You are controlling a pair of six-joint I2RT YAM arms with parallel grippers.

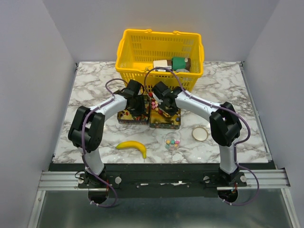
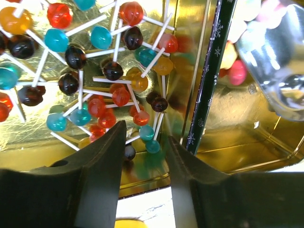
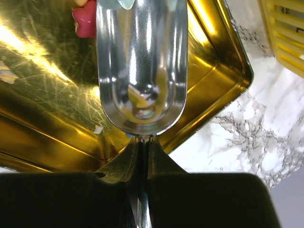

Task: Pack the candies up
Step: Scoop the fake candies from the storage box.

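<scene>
While my right pincer [image 3: 143, 142] is clamped narrow on the handle of the scoop [image 3: 142, 61], the scoop's long axis runs straight away from it toward the far side. Its bowl hangs over the gold floor of the right tin [image 3: 213, 61].

The candies [image 3: 85, 21] I want lie past the bowl's far end and a little to the left, with a pink one just beside the scoop's wall. The bowl itself has some pale green ones toward its far end. I judge the coming move to be a push far and left along that axis, and my right arm is the nearer one for it. More candies sit in the jar [image 1: 172, 141] on the near part of the desk [image 1: 90, 85], well apart from both pincers.

My left pincer [image 2: 145, 133] is half wide over the left tin [image 1: 124, 116], gripping nothing I can make out. The lollipops [image 2: 97, 107] lie right under its tips, their sticks pointing every way.

Counted: two tins, one scoop, one jar, one lid [image 1: 200, 133], one banana [image 1: 132, 147] and one basket [image 1: 124, 52]. The candies and lollipops are too many and too tangled to count.
</scene>
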